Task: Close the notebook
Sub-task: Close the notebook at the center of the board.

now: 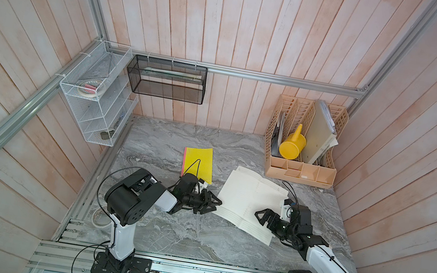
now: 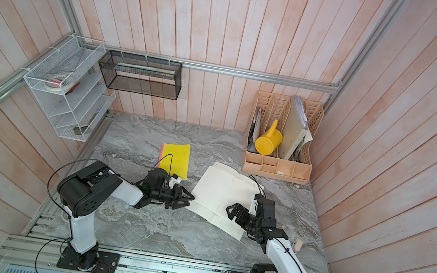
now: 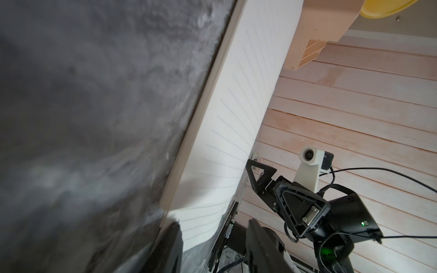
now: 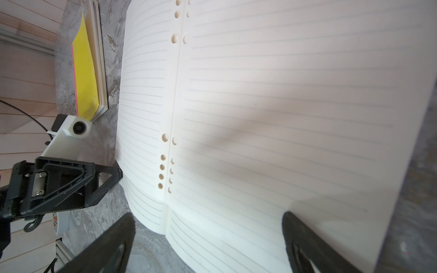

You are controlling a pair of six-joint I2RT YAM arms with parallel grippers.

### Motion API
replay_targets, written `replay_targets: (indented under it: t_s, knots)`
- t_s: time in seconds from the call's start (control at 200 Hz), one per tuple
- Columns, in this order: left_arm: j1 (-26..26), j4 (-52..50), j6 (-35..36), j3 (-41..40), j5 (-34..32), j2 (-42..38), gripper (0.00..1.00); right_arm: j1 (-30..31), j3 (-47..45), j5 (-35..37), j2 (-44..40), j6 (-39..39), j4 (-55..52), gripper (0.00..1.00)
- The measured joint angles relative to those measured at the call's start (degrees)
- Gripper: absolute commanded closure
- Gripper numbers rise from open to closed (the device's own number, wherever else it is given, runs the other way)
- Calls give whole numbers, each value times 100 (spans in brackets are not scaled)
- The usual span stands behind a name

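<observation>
Both arms reach in low over the table (image 1: 193, 236). The left gripper (image 1: 216, 206) sits at the left edge of the notebook (image 1: 246, 196), jaws apart with the page edge between them (no real squeeze that I can see). The right gripper (image 1: 261, 219) hangs over the right page, jaws wide open. Notebook's lying open mid-table. Count: two arms, one notebook, one yellow pad (image 1: 198, 162), one organizer (image 1: 301, 170), one jug (image 1: 292, 145), two baskets (image 1: 93, 81).

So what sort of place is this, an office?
Likely a mock office desk set up for robot trials: a file organizer holding papers, an open notebook on the marbled tabletop, and a hanging wire basket.
</observation>
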Motion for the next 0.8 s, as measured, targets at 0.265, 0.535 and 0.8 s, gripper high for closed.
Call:
replay_targets:
  t_s: [0.265,0.535,0.8]
  knots:
    - [-11,348,-179,74,-142,201,53,0,-35,-52,-37,-2,-4,2]
    - [-166,669,-730,-109,-621,144,53,0,-76,-92,-195,0,-46,2]
    - [-573,1217,-1471,-398,-1499,98,53,0,-166,-175,-264,20,-55,2]
